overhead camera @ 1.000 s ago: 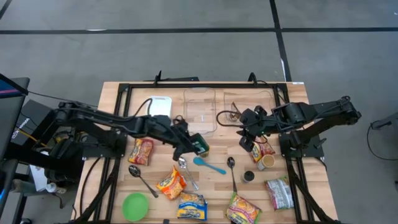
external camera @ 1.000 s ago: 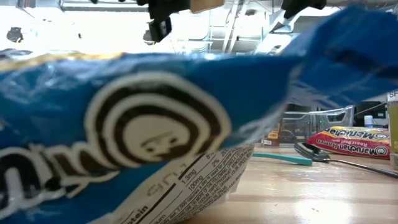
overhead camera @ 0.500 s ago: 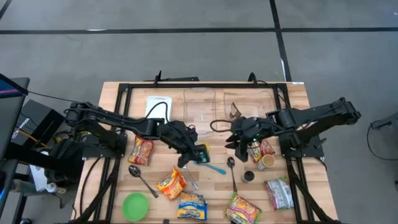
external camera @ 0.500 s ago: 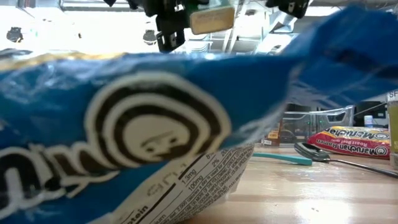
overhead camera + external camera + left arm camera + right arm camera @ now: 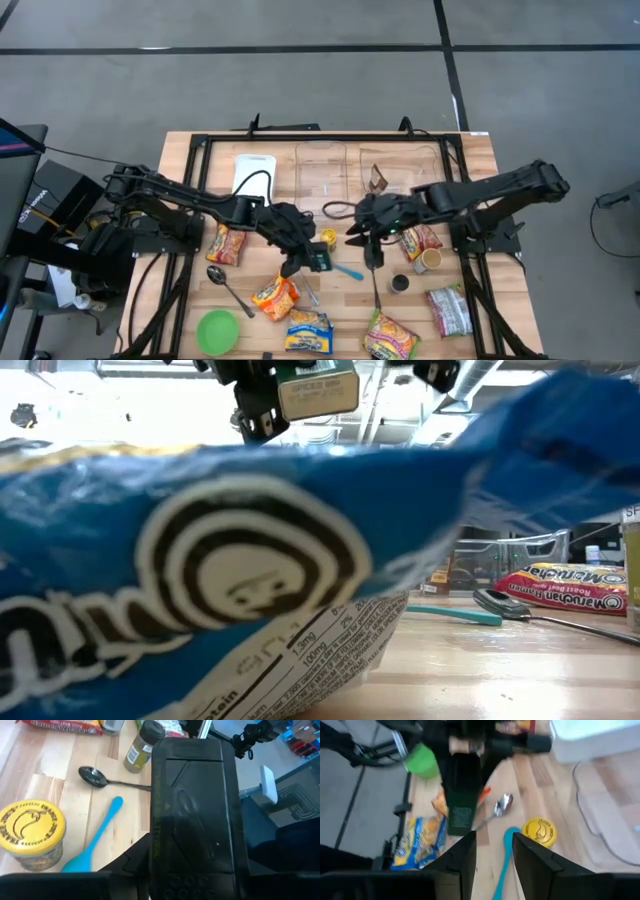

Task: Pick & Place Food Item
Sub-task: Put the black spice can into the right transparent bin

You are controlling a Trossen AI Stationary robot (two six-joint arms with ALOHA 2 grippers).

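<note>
My left gripper (image 5: 303, 262) is shut on a dark green box (image 5: 321, 263) above the table's middle; the box fills the left wrist view (image 5: 192, 810) and shows at the top of the low view (image 5: 318, 390). Just beyond it a yellow-lidded can (image 5: 328, 237) stands on the wood beside a blue spoon (image 5: 345, 269). My right gripper (image 5: 358, 238) hovers to the box's right, open with nothing between its fingers (image 5: 465, 860), and faces the box (image 5: 461, 805). My left gripper pinches the dark green box between its two fingers, at the end nearest the wrist (image 5: 165, 870). The box's free end sticks out ahead of the fingers. It is lifted clear of the table and slants downward.
Noodle packets (image 5: 277, 296) lie along the near half, with a green bowl (image 5: 218, 330), metal spoons (image 5: 372, 270), a spice jar (image 5: 400, 284) and a small can (image 5: 430, 260). Clear containers (image 5: 322, 175) and a white one (image 5: 255, 170) stand at the far side. A blue packet (image 5: 200, 590) blocks most of the low view.
My left gripper has carried the box toward the near edge and a little down, tipping it; the box has dropped into the low view. My right gripper has swung toward the table's left and down, from over the red packet to just right of the box.
</note>
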